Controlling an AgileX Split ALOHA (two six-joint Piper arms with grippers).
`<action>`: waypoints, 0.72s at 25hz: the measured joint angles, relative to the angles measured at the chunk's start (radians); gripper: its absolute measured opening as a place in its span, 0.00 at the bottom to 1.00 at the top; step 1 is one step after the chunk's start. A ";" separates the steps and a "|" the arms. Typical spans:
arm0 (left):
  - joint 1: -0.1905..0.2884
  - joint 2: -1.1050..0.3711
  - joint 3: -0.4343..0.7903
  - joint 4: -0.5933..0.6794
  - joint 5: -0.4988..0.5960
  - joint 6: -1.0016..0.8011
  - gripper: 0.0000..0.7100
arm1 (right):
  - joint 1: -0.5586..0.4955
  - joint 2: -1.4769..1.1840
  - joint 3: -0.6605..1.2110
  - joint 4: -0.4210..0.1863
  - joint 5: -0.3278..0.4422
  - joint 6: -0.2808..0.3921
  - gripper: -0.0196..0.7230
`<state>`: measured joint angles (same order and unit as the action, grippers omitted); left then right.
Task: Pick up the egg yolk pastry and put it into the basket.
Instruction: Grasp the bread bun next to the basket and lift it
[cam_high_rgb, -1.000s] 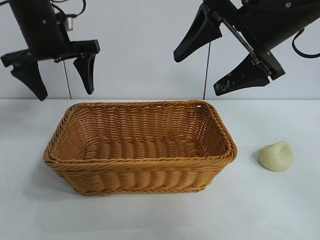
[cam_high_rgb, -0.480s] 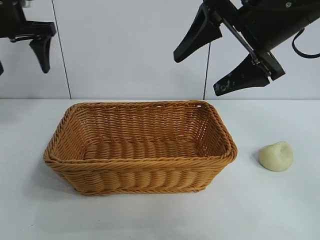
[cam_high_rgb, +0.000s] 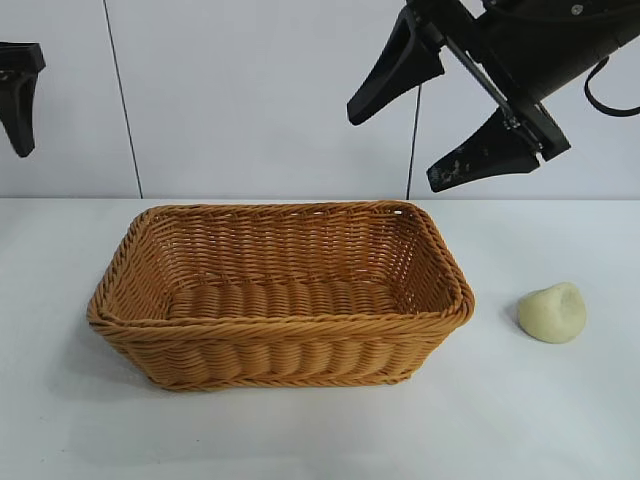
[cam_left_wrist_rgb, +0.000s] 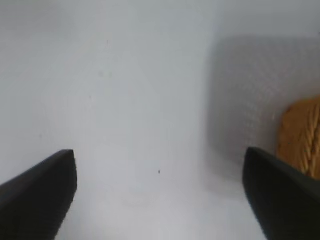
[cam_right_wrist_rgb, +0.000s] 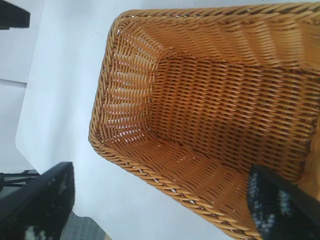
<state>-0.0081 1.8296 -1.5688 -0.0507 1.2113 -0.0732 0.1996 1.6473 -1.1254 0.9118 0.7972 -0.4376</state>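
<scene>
The egg yolk pastry (cam_high_rgb: 552, 312), a small pale cream-yellow dome, sits on the white table to the right of the basket (cam_high_rgb: 280, 355). The golden-brown wicker basket stands in the middle of the table and is empty. My right gripper (cam_high_rgb: 432, 112) hangs open high above the basket's right end, well above and left of the pastry. Its wrist view looks down into the basket (cam_right_wrist_rgb: 165, 180); the pastry is out of that view. My left gripper (cam_left_wrist_rgb: 160, 195) is open and empty at the far left edge, high up, with only one finger (cam_high_rgb: 18, 90) showing in the exterior view.
The white table (cam_high_rgb: 540, 420) stretches around the basket, with bare surface in front and on both sides. A pale wall with vertical seams stands behind. A corner of the basket (cam_left_wrist_rgb: 302, 140) shows in the left wrist view.
My left arm has swung away to the left, from above the basket's left end to the frame's edge. The right arm, basket and pastry have not moved.
</scene>
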 joint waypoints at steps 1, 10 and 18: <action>0.000 -0.046 0.054 0.000 0.000 0.006 0.98 | 0.000 0.000 0.000 0.000 0.006 0.000 0.89; 0.000 -0.511 0.505 0.000 0.001 0.028 0.98 | 0.000 0.000 0.000 0.000 0.016 0.000 0.89; 0.000 -0.943 0.827 0.012 -0.008 0.031 0.98 | 0.000 0.000 0.000 0.000 0.016 0.000 0.89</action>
<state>-0.0081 0.8861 -0.7420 -0.0387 1.2029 -0.0419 0.1996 1.6473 -1.1254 0.9115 0.8136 -0.4376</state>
